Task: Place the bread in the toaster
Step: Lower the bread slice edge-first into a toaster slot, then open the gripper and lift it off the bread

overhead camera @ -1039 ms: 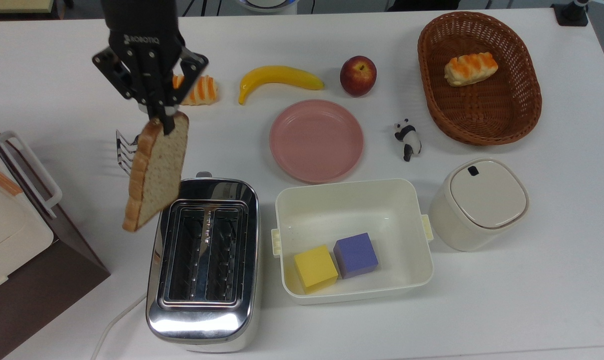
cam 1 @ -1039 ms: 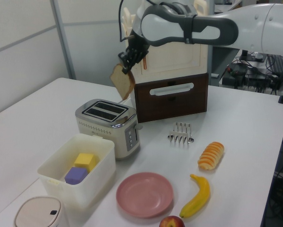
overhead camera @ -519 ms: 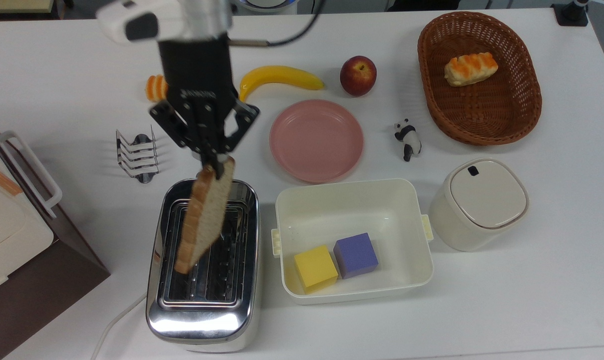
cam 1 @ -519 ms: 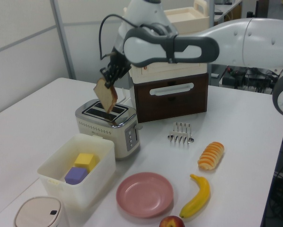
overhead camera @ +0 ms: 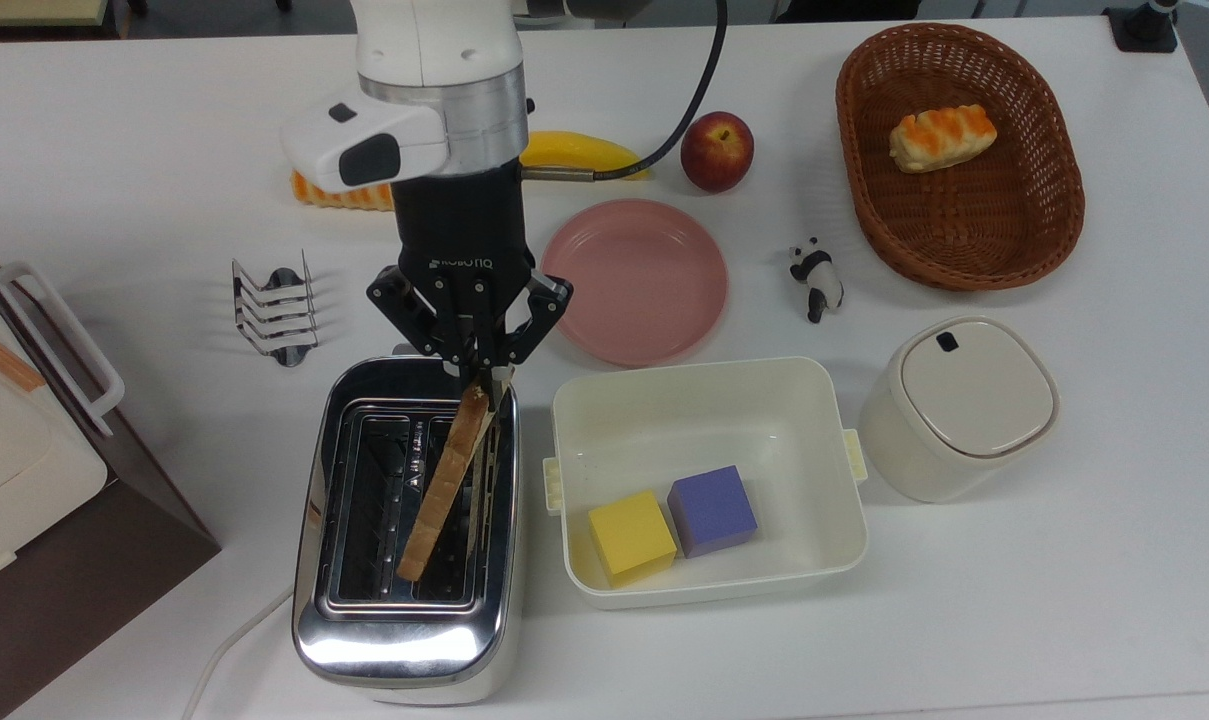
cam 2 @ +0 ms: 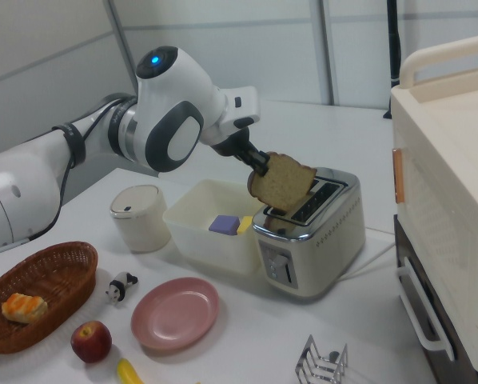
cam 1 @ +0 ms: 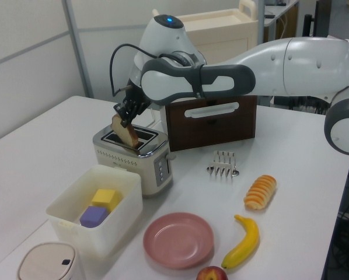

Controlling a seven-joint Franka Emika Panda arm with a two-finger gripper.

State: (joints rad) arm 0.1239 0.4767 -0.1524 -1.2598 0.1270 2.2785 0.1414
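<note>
One slice of bread (overhead camera: 447, 484), pinched in the end effector (overhead camera: 483, 377), hangs skewed over the toaster (overhead camera: 407, 520)'s right slot in the top view, liable to snag its rim.

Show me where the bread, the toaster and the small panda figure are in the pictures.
bread (cam 2: 282, 184): right view, the speckled flat face of the slice.
toaster (overhead camera: 404, 645): top view, the shiny chrome end nearest the picture's bottom.
panda figure (overhead camera: 817, 277): top view, the middle of its black-and-white body.

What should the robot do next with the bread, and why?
Probably lower it straight down. The gripper holds the bread by one corner, and its bottom edge is just at the toaster slot nearest the white tub, mostly still above it.
</note>
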